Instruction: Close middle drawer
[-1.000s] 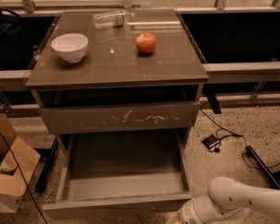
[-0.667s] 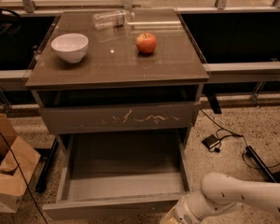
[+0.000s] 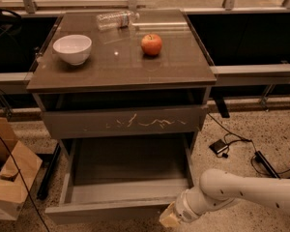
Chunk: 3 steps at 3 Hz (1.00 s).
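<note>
The middle drawer [image 3: 128,168] stands pulled far out of the cabinet, its smooth grey tray bare and its plain flat front [image 3: 106,210] toward me. Above it, the drawer with pale scratch marks [image 3: 125,123] is nearly shut. My gripper [image 3: 168,218] is at the bottom of the view, at the right end of the open drawer's front, on or very close to it. The white arm [image 3: 246,190] reaches in from the right.
On the cabinet top [image 3: 183,66] are a white bowl [image 3: 72,49], a red apple [image 3: 152,44] and a plastic bottle [image 3: 115,20] lying on its side. A cardboard box [image 3: 9,178] stands on the floor at left. Cables and a power adapter [image 3: 219,147] lie at right.
My arm and gripper have moved left along the floor toward the right end of the open drawer's front. The drawer itself has moved slightly inward.
</note>
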Each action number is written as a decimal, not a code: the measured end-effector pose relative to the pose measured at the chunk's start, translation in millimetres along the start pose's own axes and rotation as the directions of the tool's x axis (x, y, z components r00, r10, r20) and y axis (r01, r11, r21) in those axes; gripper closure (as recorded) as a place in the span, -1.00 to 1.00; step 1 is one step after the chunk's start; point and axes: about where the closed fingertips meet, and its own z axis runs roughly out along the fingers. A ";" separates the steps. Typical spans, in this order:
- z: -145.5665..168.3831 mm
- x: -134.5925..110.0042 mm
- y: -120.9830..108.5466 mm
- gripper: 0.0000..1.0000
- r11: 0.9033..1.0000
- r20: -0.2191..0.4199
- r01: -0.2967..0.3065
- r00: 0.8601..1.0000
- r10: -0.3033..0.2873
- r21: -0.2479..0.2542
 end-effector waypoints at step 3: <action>-2.2 -43.7 -38.4 1.00 0.998 0.045 0.069 0.997 -0.069 0.003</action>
